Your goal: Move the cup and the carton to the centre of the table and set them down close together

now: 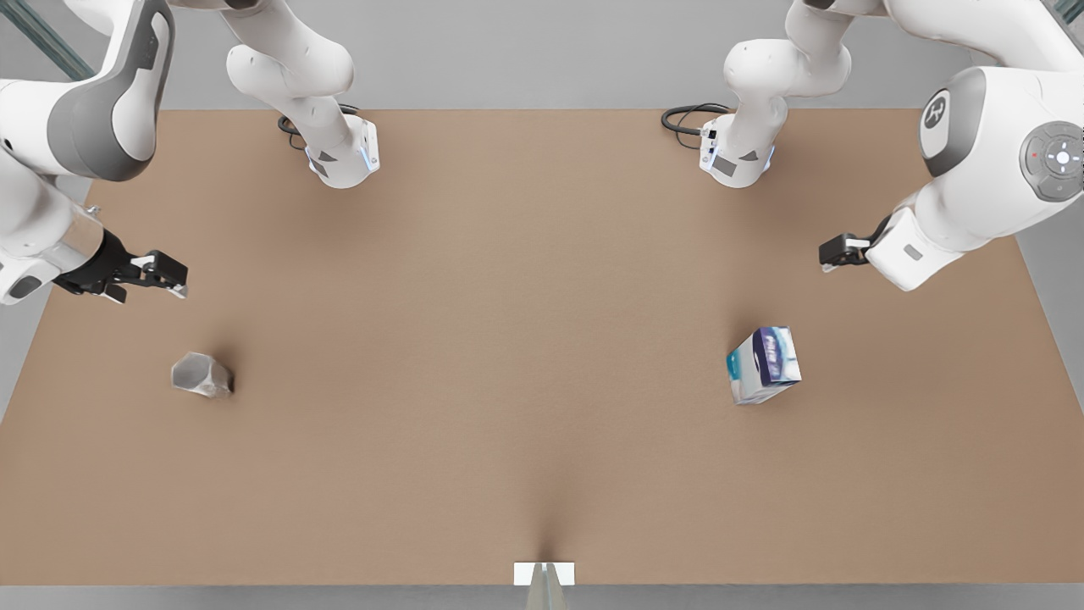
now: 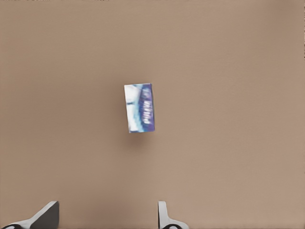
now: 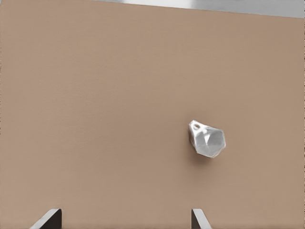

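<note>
The silvery faceted cup rests on the light brown table at the front view's left. My right gripper hovers above the table just behind the cup, open, with nothing between its fingers. At the front view's right stands the white and blue carton, slightly turned. My left gripper hangs behind and to the right of the carton, also open and holding nothing. Cup and carton are far apart, each well away from the table's middle.
The two arm bases stand on the far part of the table, with black cables beside them. A small white bracket sits at the middle of the near edge. Bare tabletop stretches between cup and carton.
</note>
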`<move>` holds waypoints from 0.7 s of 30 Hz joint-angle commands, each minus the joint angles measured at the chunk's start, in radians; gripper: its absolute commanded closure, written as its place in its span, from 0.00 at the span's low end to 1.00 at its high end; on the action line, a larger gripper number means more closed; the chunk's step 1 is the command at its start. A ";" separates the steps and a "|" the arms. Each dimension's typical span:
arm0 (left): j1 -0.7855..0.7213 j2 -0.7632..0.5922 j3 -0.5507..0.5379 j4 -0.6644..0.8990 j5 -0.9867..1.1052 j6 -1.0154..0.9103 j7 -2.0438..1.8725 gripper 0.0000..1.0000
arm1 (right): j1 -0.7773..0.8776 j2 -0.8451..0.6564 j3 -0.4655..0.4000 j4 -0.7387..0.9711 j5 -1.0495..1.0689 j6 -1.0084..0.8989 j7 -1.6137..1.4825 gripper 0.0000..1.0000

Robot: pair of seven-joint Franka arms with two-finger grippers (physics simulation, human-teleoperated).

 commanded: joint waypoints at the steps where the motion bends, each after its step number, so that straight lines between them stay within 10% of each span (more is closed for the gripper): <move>1: 0.002 0.001 0.000 0.000 -0.002 0.000 -0.001 0.00 | 0.000 0.000 0.000 0.000 0.000 0.000 0.000 0.00; 10: 0.002 0.053 -0.006 -0.035 0.005 0.104 -0.021 0.00 | 0.003 0.011 0.052 -0.444 -0.095 0.273 -0.040 0.00; 21: 0.002 0.064 0.002 -0.033 0.005 0.077 -0.021 0.00 | -0.073 0.113 0.052 -0.552 -0.146 0.572 -0.132 0.00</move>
